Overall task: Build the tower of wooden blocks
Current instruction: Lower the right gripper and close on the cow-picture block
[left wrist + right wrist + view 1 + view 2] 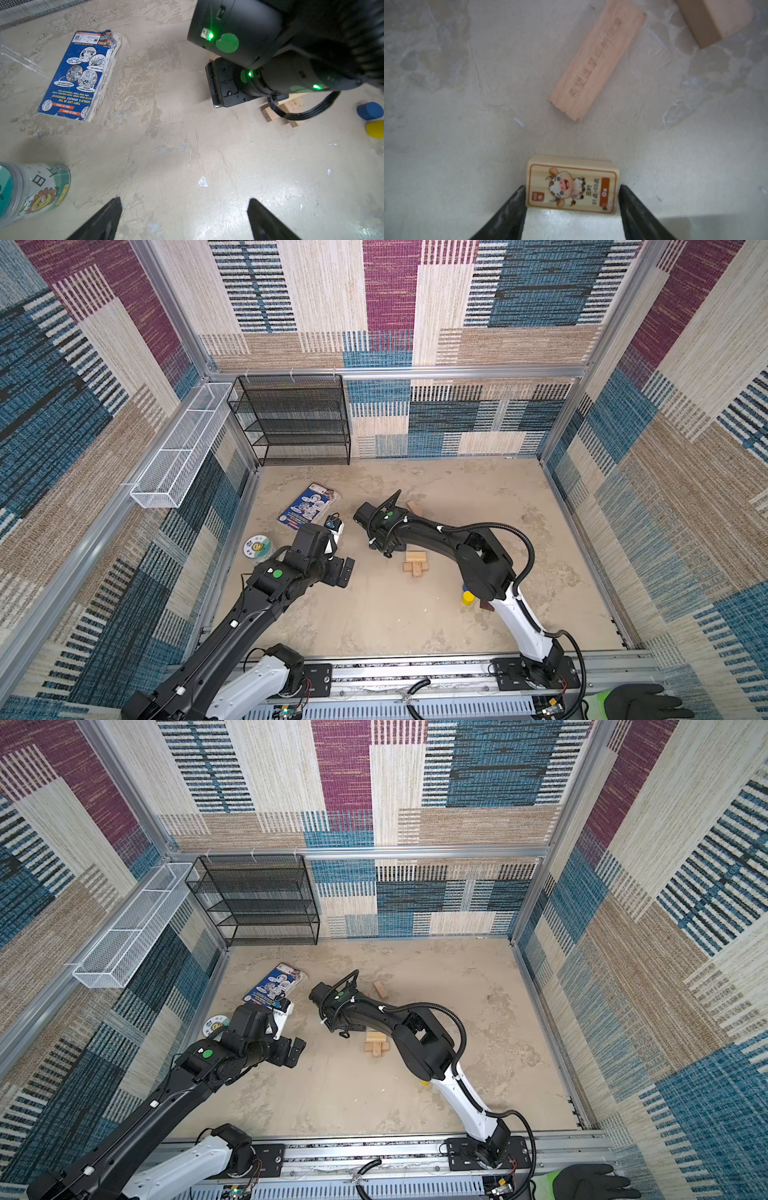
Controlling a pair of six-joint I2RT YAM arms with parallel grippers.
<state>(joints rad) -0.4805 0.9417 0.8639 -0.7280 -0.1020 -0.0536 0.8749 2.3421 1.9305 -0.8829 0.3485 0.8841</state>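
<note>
Pale wood, smooth and square-edged, stacked criss-cross as a low tower [415,566] near the middle of the mottled beige table [374,622], glossy yellow cylinder [468,598] at 4 o'clock from it. Shown by the right wrist alone, at 10 o'clock from the tower: right pincer [572,186] with black fingers [512,212] flanking a flat ox-printed block [571,172] on the table, at or almost at its sides, firm grip impossible to tell, and an engraved bar [598,62] just beyond. Clearest from the left wrist: left pincer [185,200] spread wide and empty, matte blue disc [369,111] just beside the cylinder.
</note>
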